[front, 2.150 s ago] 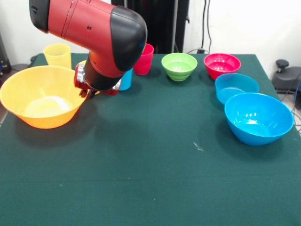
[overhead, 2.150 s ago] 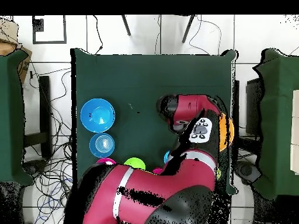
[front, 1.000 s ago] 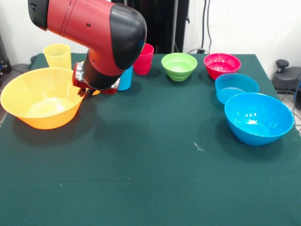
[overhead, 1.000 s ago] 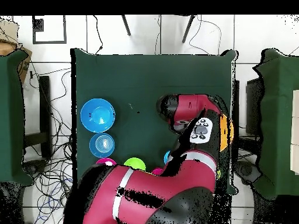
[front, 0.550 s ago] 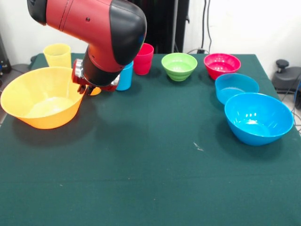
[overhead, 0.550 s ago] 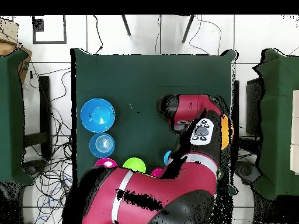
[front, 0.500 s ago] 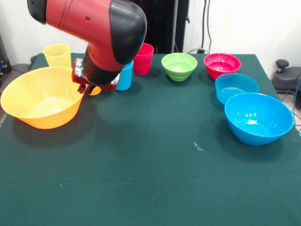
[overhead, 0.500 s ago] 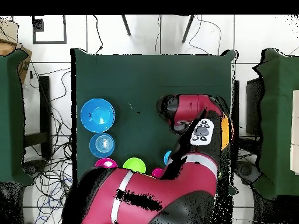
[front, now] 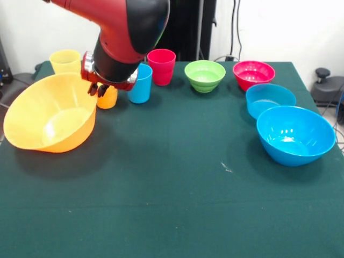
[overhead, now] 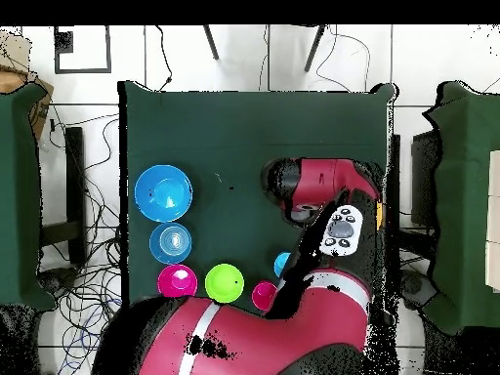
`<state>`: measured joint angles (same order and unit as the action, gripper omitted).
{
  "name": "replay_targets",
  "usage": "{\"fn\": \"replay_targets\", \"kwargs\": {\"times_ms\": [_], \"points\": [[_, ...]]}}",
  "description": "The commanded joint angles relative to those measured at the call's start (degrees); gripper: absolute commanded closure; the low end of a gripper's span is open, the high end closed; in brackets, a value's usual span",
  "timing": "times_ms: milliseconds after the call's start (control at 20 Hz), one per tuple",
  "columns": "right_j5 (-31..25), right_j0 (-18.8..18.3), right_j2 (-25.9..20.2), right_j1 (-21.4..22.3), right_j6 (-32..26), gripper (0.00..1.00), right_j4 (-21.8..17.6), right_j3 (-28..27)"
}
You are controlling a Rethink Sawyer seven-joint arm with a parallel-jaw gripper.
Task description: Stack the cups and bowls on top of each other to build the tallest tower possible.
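My gripper (front: 96, 90) is shut on the right rim of the large orange bowl (front: 51, 121) at the table's left in the front view. The bowl is tilted, its gripped side raised. Just behind the gripper stand the orange cup (front: 107, 98) and the light blue cup (front: 141, 85). The red cup (front: 161, 66) and the yellow cup (front: 64, 61) stand at the back. The green bowl (front: 205, 75), magenta bowl (front: 253, 74), small blue bowl (front: 270, 99) and large blue bowl (front: 294, 134) sit apart on the right. Nothing is stacked.
In the overhead view my arm (overhead: 327, 186) covers the orange bowl and the gripper. The large blue bowl (overhead: 163, 192), small blue bowl (overhead: 172, 243), magenta bowl (overhead: 177, 281) and green bowl (overhead: 224, 283) line the left and lower sides of the green table (overhead: 254, 127).
My arm has risen and lifted the orange bowl's right rim, so the bowl now tilts. The orange cup behind it has come into sight.
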<state>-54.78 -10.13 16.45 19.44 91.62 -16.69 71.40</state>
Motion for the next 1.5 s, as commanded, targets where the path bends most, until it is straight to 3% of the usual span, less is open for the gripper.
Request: {"fn": "replay_targets", "kwargs": {"times_ms": [50, 1500], "points": [[5.4, 1.8, -7.2, 1.1, 1.5, 1.00, -0.8, 3.1], [7.5, 5.0, -5.5, 2.2, 8.1, 1.00, 2.6, 6.4]]}}
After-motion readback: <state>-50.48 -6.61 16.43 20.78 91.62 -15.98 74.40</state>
